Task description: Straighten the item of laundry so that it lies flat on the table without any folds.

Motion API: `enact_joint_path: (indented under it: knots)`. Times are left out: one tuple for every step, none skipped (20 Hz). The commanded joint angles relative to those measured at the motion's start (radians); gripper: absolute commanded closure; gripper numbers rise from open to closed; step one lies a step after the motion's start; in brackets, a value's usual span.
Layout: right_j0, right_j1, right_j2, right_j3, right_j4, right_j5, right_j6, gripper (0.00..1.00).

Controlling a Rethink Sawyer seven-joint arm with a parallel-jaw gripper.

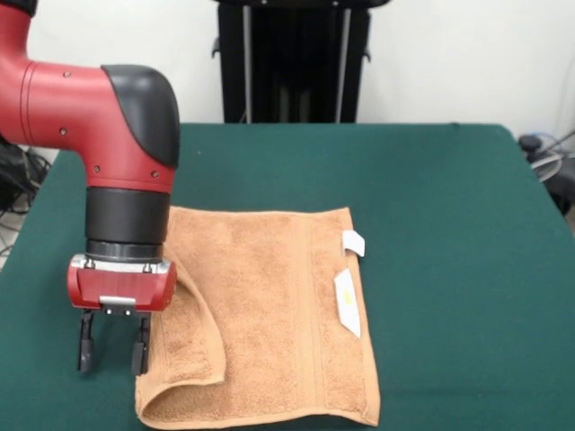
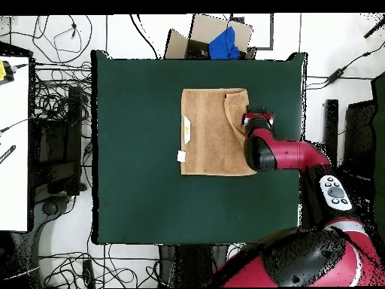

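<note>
Pincer (image 1: 113, 353) hangs low over the bench (image 1: 449, 224), two black fingers (image 1: 85, 346) pointing down, spread apart with a clear gap, nothing between them. Tips sit just off the towel's (image 1: 269, 305) edge, green bench showing between and below them.

Right beside the pincer, on the towel side, a flap (image 1: 193, 332) of the towel is folded over onto itself, its curved edge running from the wrist area down to the near corner. So the towel is not flat; the near part of that edge is doubled.

Farther from the pincer the towel lies smooth, a woven band (image 1: 310, 314) running across it. At the edge opposite the pincer, two white tags (image 1: 348, 301) stick out, one small, one longer.

From overhead the pincer (image 2: 257, 120) sits at the towel's (image 2: 210, 132) folded edge, arm (image 2: 289, 156) reaching in from the base. Towel lies near the bench's (image 2: 135, 196) middle, toward the side away from the base.

Beyond the bench: cables (image 2: 64, 98) on the floor, a cardboard box (image 2: 218, 34) with something blue (image 2: 227, 44) in it.
</note>
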Motion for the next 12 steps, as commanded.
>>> enact_joint_path:
  knots:
    - [0.031, 0.048, 0.102, 0.030, 0.054, 0.198, 0.023, 0.00]
    - [0.035, 0.038, 0.099, 0.036, 0.060, 0.199, 0.025, 0.00]
    - [0.037, 0.032, 0.097, 0.039, 0.065, 0.200, 0.026, 0.00]
    - [0.040, 0.023, 0.094, 0.042, 0.072, 0.203, 0.028, 0.00]
    - [0.041, 0.018, 0.093, 0.045, 0.076, 0.204, 0.028, 0.00]
    - [0.042, 0.011, 0.094, 0.051, 0.081, 0.208, 0.025, 0.00]
    - [0.041, 0.008, 0.094, 0.054, 0.084, 0.212, 0.023, 0.00]
    - [0.042, 0.002, 0.093, 0.059, 0.089, 0.222, 0.018, 0.00]
    - [0.041, -0.002, 0.093, 0.062, 0.093, 0.229, 0.014, 0.00]
    - [0.041, -0.006, 0.095, 0.066, 0.098, 0.242, 0.008, 0.00]
    - [0.042, -0.009, 0.094, 0.068, 0.101, 0.247, 0.006, 0.00]
    - [0.042, -0.015, 0.094, 0.072, 0.107, 0.255, 0.004, 0.00]
